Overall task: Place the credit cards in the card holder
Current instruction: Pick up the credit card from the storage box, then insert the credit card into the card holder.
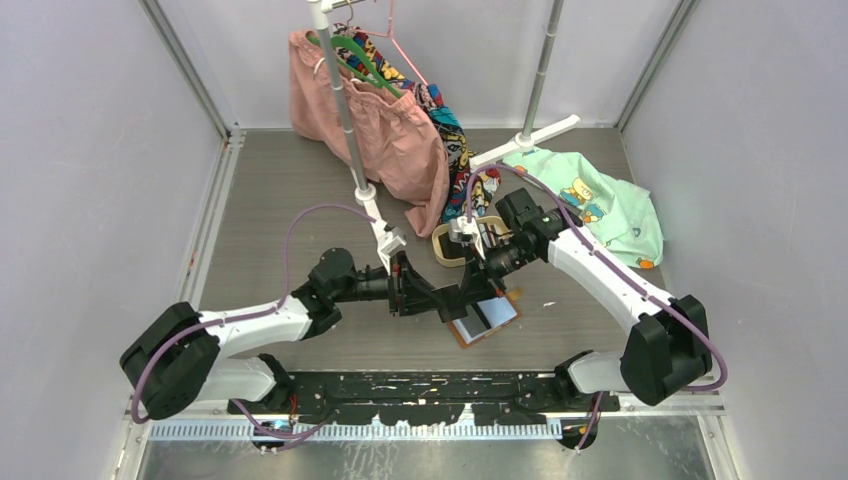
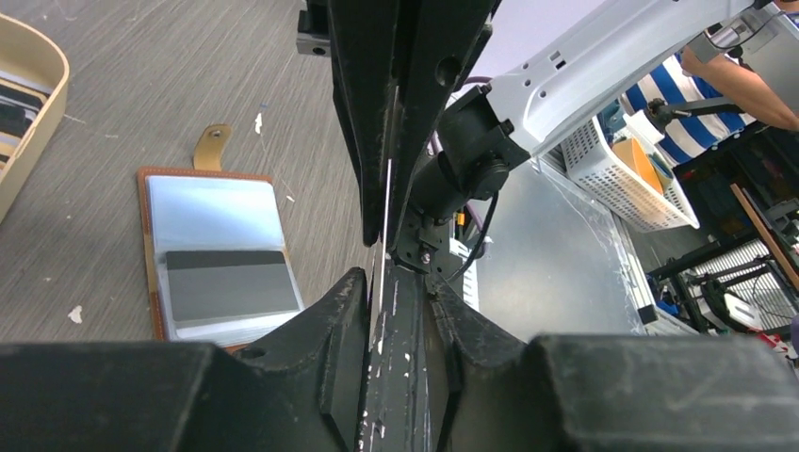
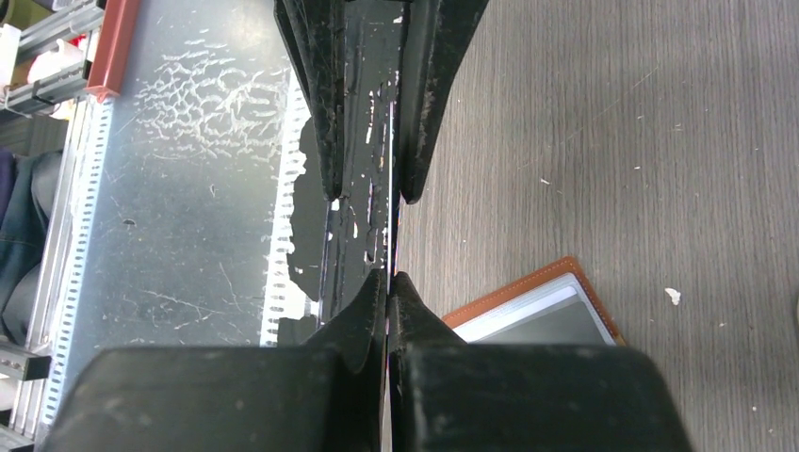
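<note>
The card holder (image 1: 487,318) lies open on the table, tan-edged, with one dark card (image 2: 231,282) in a clear pocket; its corner shows in the right wrist view (image 3: 537,311). Just above it the two grippers meet tip to tip. My right gripper (image 3: 388,278) is shut on a thin credit card (image 3: 390,188), seen edge-on as a pale line (image 2: 386,217). My left gripper (image 2: 396,278) stands open around the card's other end, its fingers (image 3: 316,104) apart on either side. In the top view the right gripper (image 1: 490,270) (image 1: 476,293) sits just to the right of the left gripper.
An oval beige tray (image 1: 447,250) with more cards (image 2: 14,104) stands just behind the holder. A garment rack base (image 1: 366,190) with a pink garment (image 1: 375,120) is at the back, a green shirt (image 1: 590,200) at the right. Grey walls enclose the table.
</note>
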